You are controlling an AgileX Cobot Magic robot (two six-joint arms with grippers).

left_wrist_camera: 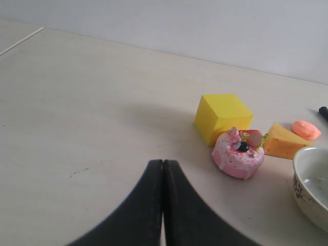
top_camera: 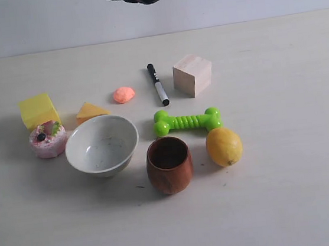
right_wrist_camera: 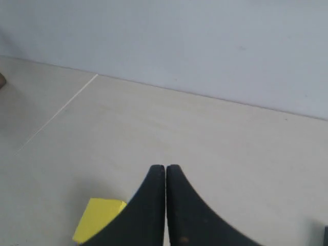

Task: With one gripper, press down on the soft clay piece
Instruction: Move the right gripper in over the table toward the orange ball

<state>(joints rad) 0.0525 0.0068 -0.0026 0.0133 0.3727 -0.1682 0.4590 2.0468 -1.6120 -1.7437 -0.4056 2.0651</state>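
Exterior view, front row: brown wooden cup (top_camera: 169, 165), lemon (top_camera: 224, 146) at its 3 o'clock, white bowl (top_camera: 102, 145) at its 9 o'clock. Green bone toy (top_camera: 187, 121) lies behind cup. Pink cupcake toy (top_camera: 48, 140) sits just beside bowl at 9 o'clock. Orange-yellow wedge (top_camera: 91, 111) and yellow cube (top_camera: 38, 110) are placed behind it. Soft clay piece (top_camera: 124, 95) lies farther back, free on table; wedge at its 8 o'clock, black marker (top_camera: 158, 84) near at 3 o'clock, wooden cube (top_camera: 192, 75) beyond marker. Left gripper (left_wrist_camera: 163, 163) is clenched, fingers meeting, well apart from clay. Right gripper (right_wrist_camera: 165, 167) is likewise closed.
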